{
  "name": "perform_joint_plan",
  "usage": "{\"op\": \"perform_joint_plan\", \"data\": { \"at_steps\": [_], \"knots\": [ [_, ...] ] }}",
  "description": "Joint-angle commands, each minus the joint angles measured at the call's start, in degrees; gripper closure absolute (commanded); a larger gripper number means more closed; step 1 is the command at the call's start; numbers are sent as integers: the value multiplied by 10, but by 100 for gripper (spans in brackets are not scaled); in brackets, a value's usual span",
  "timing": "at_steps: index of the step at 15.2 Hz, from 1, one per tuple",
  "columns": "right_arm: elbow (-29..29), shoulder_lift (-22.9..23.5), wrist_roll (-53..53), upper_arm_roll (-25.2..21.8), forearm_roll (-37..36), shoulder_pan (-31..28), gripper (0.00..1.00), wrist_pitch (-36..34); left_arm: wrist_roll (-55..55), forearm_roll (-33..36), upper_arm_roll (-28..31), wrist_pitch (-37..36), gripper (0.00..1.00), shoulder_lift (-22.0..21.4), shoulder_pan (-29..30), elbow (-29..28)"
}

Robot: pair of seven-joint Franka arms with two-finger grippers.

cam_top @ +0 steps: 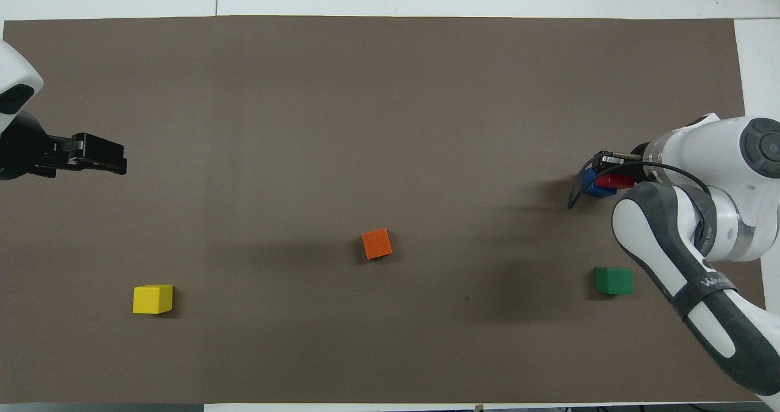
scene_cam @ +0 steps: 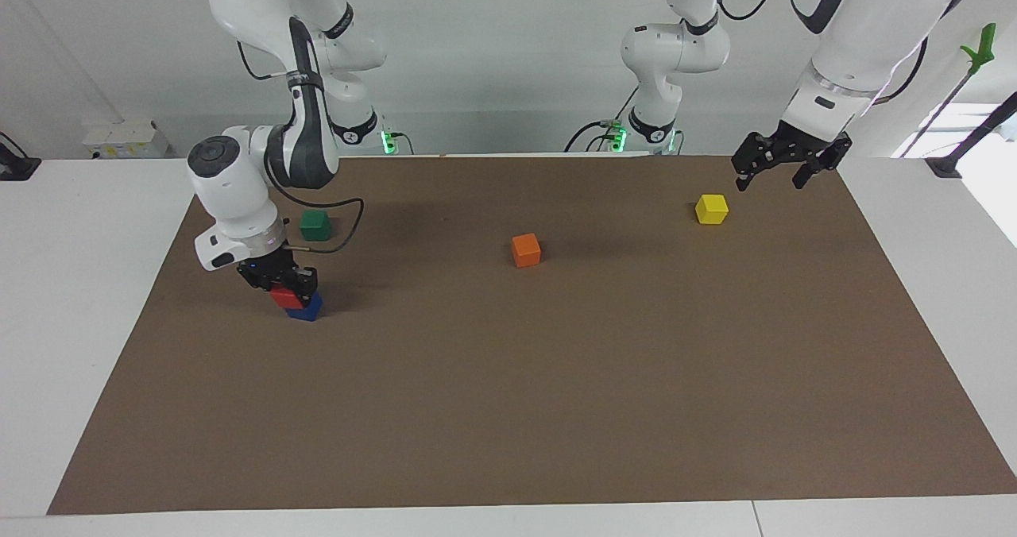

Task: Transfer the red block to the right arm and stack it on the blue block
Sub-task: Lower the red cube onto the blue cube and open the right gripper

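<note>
Starting from the right arm's end of the worktop [scene_cam: 556,410] in the facing view: the right gripper [scene_cam: 288,292] is down low with its fingers pinching the red block [scene_cam: 283,298], and that cube sits right on top of the blue block [scene_cam: 307,309]. It looks a bit offset from the blue one rather than square, though the gripper hides most of the joint, so I can't say how well it's seated. My guess is the grip stays closed because the placement is only just being made – letting go comes next, and a crooked red cube could slide off when the fingers part.

The dark green cube [scene_cam: 315,225] lies nearer to the robots than the stack, well clear of it. The orange cube [scene_cam: 526,249] is around the middle of the brown mat, out of everyone's way.

Toward the left arm's end, the yellow cube [scene_cam: 712,209] sits untouched, and the left gripper [scene_cam: 783,173] hangs high up and well clear of it, near the mat's edge, fingers spread and holding nothing – parked and waiting, which fits an arm whose share of the job looks done.
</note>
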Motion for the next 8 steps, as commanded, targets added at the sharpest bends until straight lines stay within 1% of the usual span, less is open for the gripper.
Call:
{"op": "perform_joint_plan", "data": {
  "at_steps": [1, 4, 8],
  "knots": [
    [-7, 0, 27, 6, -16, -8, 100, 14, 5, -7, 0, 4, 0, -18, -1, -23],
    [-7, 19, 28, 7, -16, -8, 100, 34, 4, -7, 0, 5, 0, -18, -1, -23],
    [-7, 20, 41, 6, -16, -8, 100, 29, 3, -7, 0, 5, 0, -18, -1, -23]
  ]
}}
